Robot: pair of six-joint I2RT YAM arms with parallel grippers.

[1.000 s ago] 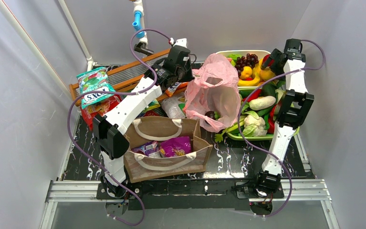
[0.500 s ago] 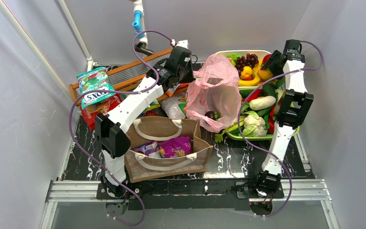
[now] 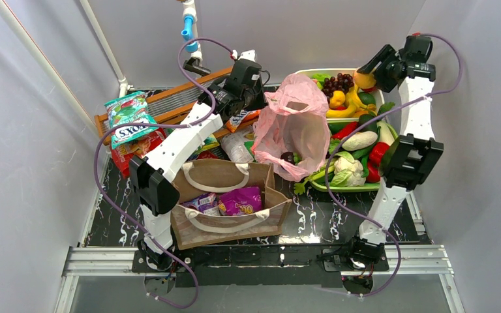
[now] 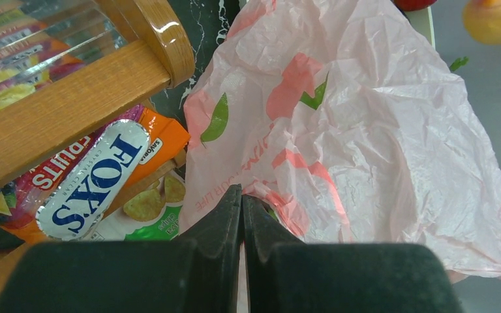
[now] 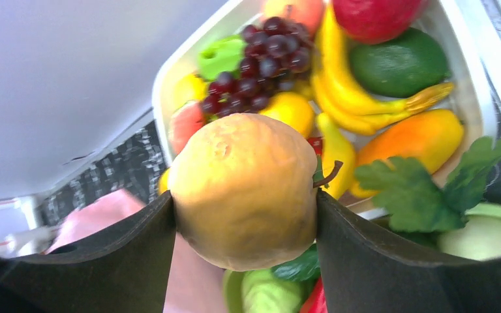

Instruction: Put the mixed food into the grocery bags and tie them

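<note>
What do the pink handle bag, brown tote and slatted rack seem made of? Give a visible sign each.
Thin translucent pink handle bag: plastic film, crinkled, glossy. Boxy brown tote: probably woven jute, matte and coarse. Slatted brown rack: varnished wood, grain and sheen show.

Bright, even light is cast from overhead, and shadows are kept soft. Glare is seen on the varnished wooden rack and on the foil of the Fox's packet. The pink plastic bag is rendered sharp; the yellow-orange fruit, close to the lens, is shown slightly soft.
</note>
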